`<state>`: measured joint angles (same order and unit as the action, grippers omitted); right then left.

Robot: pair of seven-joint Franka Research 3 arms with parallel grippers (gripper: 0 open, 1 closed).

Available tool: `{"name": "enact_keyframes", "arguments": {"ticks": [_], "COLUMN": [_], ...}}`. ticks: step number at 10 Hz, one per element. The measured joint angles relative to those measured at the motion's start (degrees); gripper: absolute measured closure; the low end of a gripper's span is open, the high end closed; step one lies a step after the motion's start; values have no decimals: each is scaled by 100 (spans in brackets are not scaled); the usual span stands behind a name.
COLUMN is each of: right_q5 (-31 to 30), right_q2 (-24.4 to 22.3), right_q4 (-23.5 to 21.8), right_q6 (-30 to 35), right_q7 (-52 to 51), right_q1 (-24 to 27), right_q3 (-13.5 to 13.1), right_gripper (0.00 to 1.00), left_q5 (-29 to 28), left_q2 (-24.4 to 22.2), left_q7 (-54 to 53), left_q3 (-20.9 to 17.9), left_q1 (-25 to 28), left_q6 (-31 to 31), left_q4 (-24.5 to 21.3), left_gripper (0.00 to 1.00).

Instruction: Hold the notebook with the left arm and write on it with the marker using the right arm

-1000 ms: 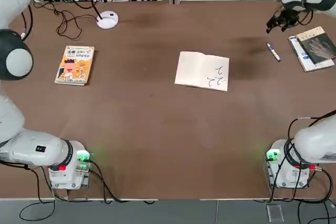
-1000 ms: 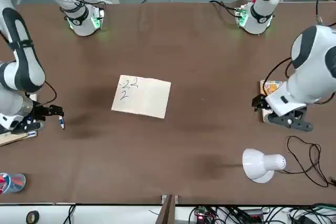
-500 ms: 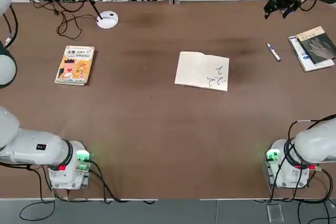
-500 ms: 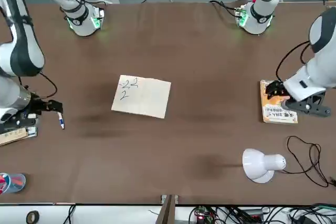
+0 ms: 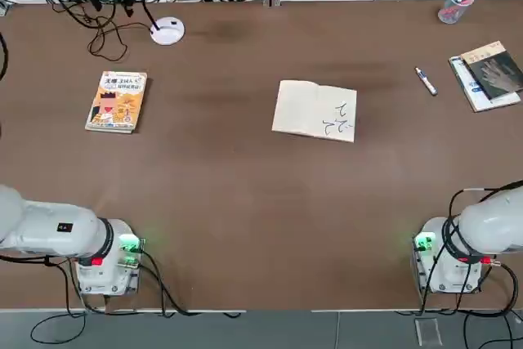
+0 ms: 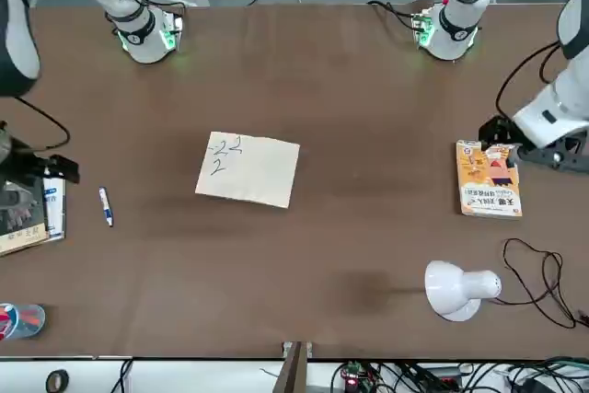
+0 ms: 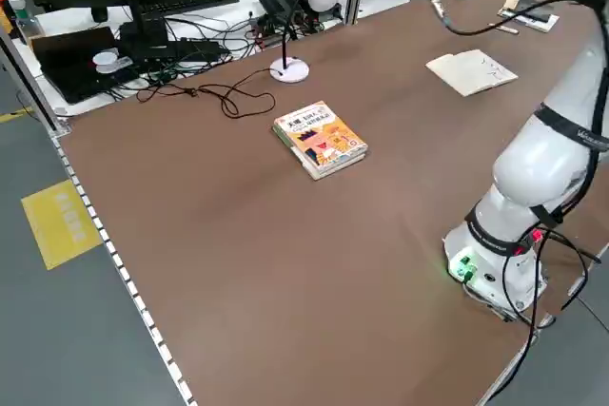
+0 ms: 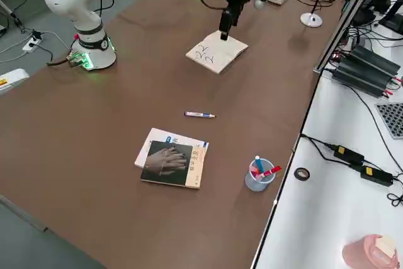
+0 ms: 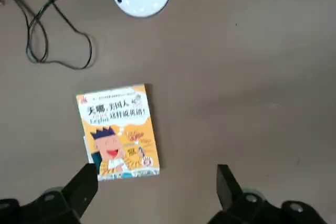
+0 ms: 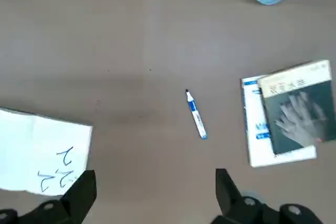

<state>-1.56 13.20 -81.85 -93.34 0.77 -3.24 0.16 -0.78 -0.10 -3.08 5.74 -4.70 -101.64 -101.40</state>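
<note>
Top view: notebook (image 5: 314, 111) mid-table, open, a few squiggles on one pg; marker (image 5: 426, 82) lies loose to its right, betw. it and the dark book (image 5: 494, 71). Nothing holds either. Front view: R gripper (image 6: 64, 169) is up over the dark book side, L gripper (image 6: 498, 132) by the orange book (image 6: 489, 179), well apart from the notebook. L side view: notebook flat, no arm touching it. R side view: marker flat on the table, pen cup (image 8: 260, 175) right of the dark book. L wrist view: L jaws wide apart, nothing betw. them. R wrist view: R jaws also wide open & empty, marker ahead w/ dark tip bare-looking or capped, can't tell. Step in hand, prob.: either pre-pick or arms clear after writing; can't tell which. If more writing's due, next: R lowers, lines up w/ marker's barrel & grips; L pins notebook edge.
</note>
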Motion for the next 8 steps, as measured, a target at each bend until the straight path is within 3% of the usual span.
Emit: {"name": "enact_keyframes", "arguments": {"ticks": [4,8], "right_q5": [-56,-209], "right_q2": [-275,-558], "right_q4": [267,274], "right_q6": [548,655], "right_q7": [630,833], "right_q1": [-164,-266], "right_q3": [-51,-121], "right_gripper": [0,0], "left_q5": [17,19], "left_q2": [-954,-1379], "left_q7": [0,0], "left_q3": [-10,-45], "left_q1": [29,54], "left_q6": [-57,308], "left_q4": [-864,-999], "left_gripper": [0,0]}}
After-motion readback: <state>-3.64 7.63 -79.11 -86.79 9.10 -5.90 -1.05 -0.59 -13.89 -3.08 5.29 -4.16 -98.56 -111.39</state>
